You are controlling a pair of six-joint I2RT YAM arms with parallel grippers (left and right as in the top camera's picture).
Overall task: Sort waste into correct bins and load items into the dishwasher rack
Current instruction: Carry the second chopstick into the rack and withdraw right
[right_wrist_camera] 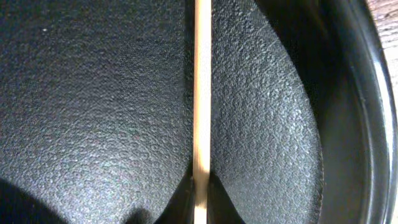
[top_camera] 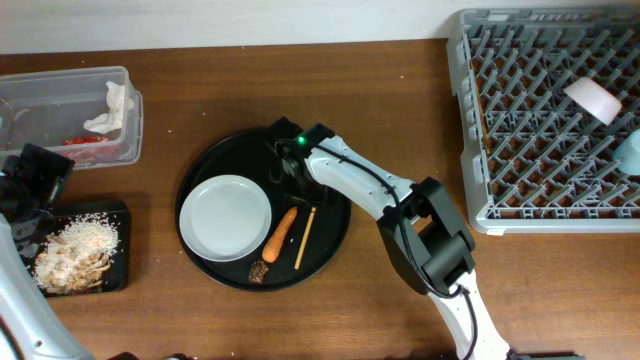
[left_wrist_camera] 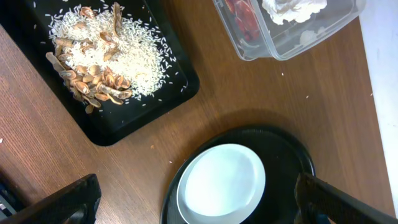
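My right gripper point(right_wrist_camera: 201, 200) is shut on a thin wooden chopstick point(right_wrist_camera: 201, 93), low over the textured floor of the round black tray point(top_camera: 335, 235). On that tray lie the orange carrot point(top_camera: 281, 234), a small dark scrap point(top_camera: 258, 271) and the white plate point(top_camera: 225, 217). My left gripper point(left_wrist_camera: 199, 208) hangs open at the left, above the table between the shallow black bin point(left_wrist_camera: 155, 102) of rice point(left_wrist_camera: 124, 53) and the plate point(left_wrist_camera: 221, 183). The clear tub point(top_camera: 125, 110) holds white tissue point(top_camera: 112, 104) and a red wrapper point(top_camera: 85, 141).
The grey dishwasher rack point(top_camera: 500, 180) fills the right side, with a white bowl point(top_camera: 593, 98) and a light-blue cup point(top_camera: 630, 150) in it. My right arm point(top_camera: 380, 195) stretches across the tray's right rim. Bare wooden table lies between tray and rack.
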